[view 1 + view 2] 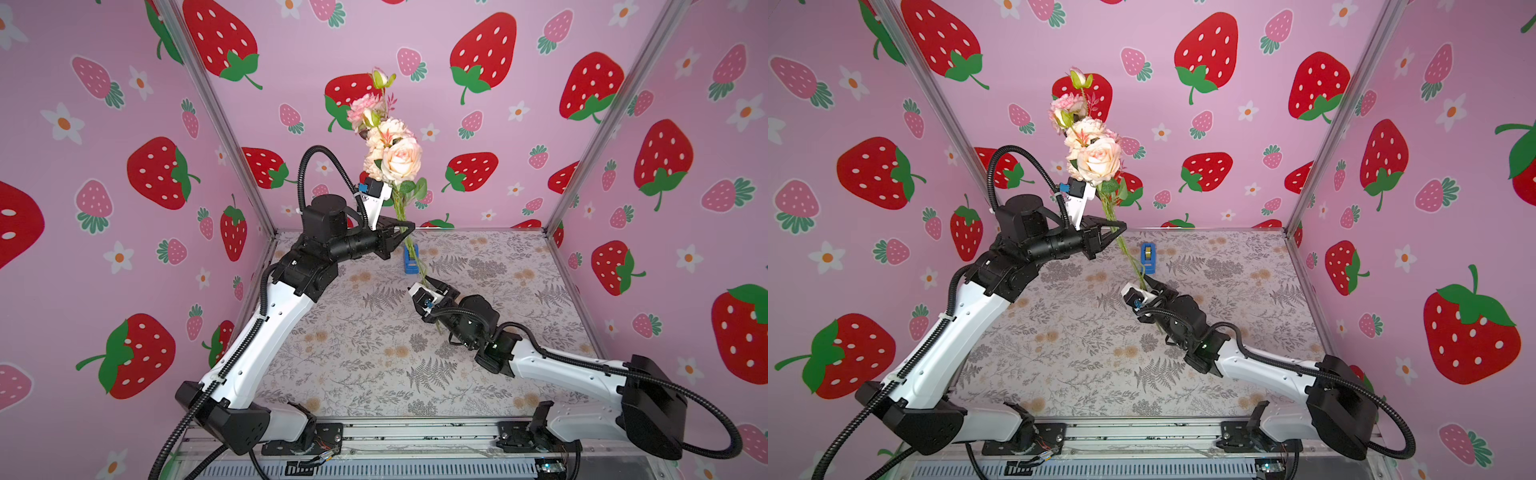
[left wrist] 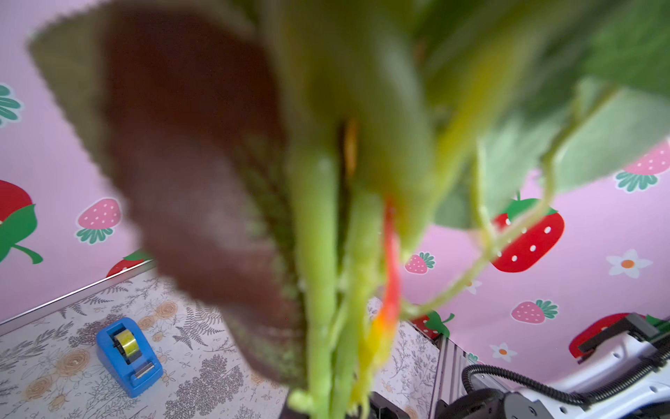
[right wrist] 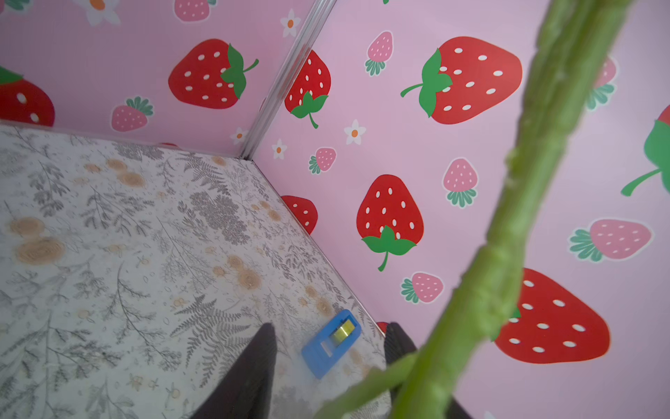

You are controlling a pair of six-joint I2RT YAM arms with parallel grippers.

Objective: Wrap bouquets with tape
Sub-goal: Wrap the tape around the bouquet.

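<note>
Two grippers at work; what has each got?
— The left gripper (image 1: 405, 229) is clamped tight on the thin green stems of the bunch of artificial pink and cream roses (image 1: 395, 156), lifted clear of the table, blooms leaning toward the back wall.
— And the other?
— The right gripper (image 1: 432, 286) sits at the lower stem ends, its dark fingers (image 3: 253, 362) spread apart. The stems run past one finger; whether they touch, I cannot tell.
— Where's the tape?
— The small yellowish roll of tape (image 2: 126, 342) sits in its blue plastic dispenser (image 1: 1148, 257) on the grey-and-tan flower-printed tabletop (image 1: 365, 357), near the back wall.
</note>
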